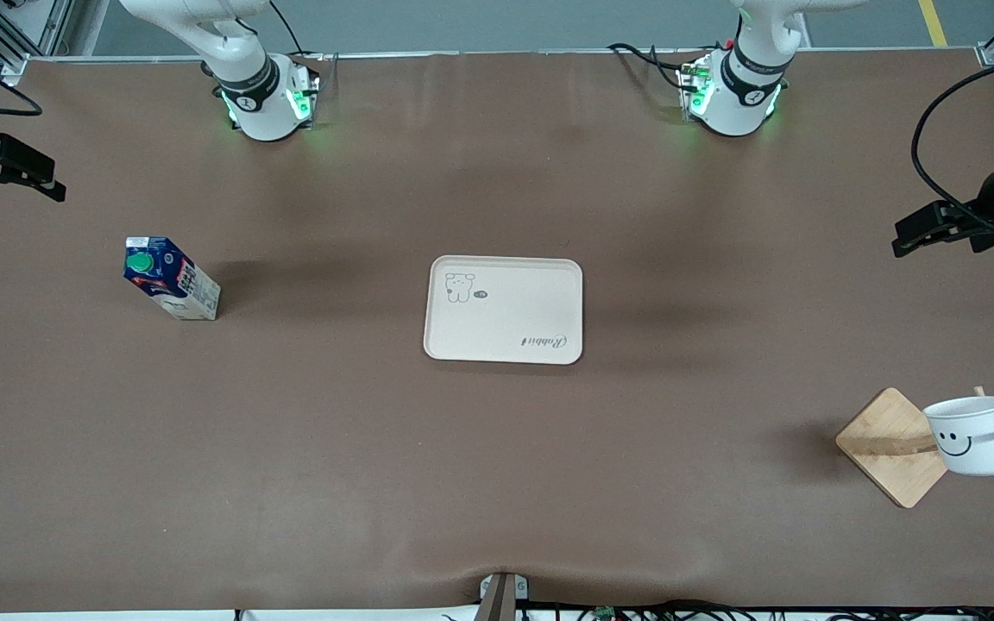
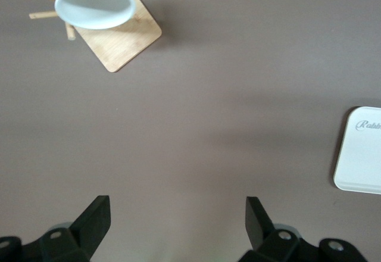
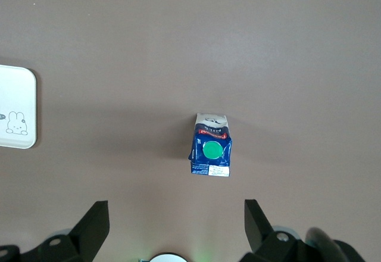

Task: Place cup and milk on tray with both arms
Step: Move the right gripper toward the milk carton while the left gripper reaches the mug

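Cup (image 1: 971, 434): white mug with a black smiley face and black loop handle, hanging on a peg of the wooden stand (image 1: 892, 445) at the left arm's end of the tabletop (image 1: 497, 483), nearer the front camera than everything else; its open mouth shows in the left wrist view (image 2: 94, 2).
Wooden stand: square base set cornerwise on the tabletop, thin pegs sticking out beside the cup.
Tray (image 1: 504, 308): cream, rectangular, flat in the middle of the tabletop, rabbit drawing and script word on it, nothing resting on it; well apart from both cup and milk.
Milk (image 1: 171, 279): upright blue and white carton with a green cap, toward the right arm's end of the tabletop, about level with the tray.
Left gripper (image 2: 177, 217): up over bare tabletop at the left arm's end, fingers spread wide, holding nothing.
Right gripper (image 3: 176, 221): up over bare tabletop near the milk at the right arm's end, fingers spread wide, holding nothing.
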Tool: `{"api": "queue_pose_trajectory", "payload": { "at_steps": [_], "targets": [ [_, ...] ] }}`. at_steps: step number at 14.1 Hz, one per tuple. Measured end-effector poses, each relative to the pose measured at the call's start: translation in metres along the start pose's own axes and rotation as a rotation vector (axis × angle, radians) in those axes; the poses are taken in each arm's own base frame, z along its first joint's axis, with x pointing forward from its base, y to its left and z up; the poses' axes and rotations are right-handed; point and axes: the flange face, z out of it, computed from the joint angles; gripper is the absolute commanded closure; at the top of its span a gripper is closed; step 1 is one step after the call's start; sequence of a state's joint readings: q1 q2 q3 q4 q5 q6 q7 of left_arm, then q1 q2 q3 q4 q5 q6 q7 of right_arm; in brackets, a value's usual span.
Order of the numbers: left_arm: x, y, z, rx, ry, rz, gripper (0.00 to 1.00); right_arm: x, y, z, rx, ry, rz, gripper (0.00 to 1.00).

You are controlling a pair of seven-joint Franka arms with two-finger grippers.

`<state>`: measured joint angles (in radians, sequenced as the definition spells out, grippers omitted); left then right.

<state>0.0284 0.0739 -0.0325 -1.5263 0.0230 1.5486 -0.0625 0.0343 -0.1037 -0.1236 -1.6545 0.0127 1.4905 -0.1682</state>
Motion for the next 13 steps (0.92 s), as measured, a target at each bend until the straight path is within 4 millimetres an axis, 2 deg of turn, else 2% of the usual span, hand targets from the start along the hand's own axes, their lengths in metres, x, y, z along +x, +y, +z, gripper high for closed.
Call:
{"api": "queue_pose_trajectory", "payload": {
  "at_steps": [3, 6, 10, 13],
  "targets": [
    [0.011, -0.016, 0.022, 0.046, -0.034, -0.019, 0.0, 0.0, 0.0, 0.0, 0.0, 0.0, 0.0, 0.0],
    [0.033, -0.017, 0.042, 0.054, 0.016, -0.037, 0.0, 0.001, 0.0, 0.002, 0.0, -0.004, 0.0, 0.0],
    [0.064, -0.016, 0.07, 0.036, 0.118, -0.176, 0.0, 0.003, 0.002, 0.003, 0.0, -0.003, 0.003, 0.0],
    [0.077, -0.011, 0.091, 0.021, 0.165, -0.236, 0.0, 0.004, 0.003, 0.005, 0.0, -0.004, 0.006, 0.0]
  ]
}}
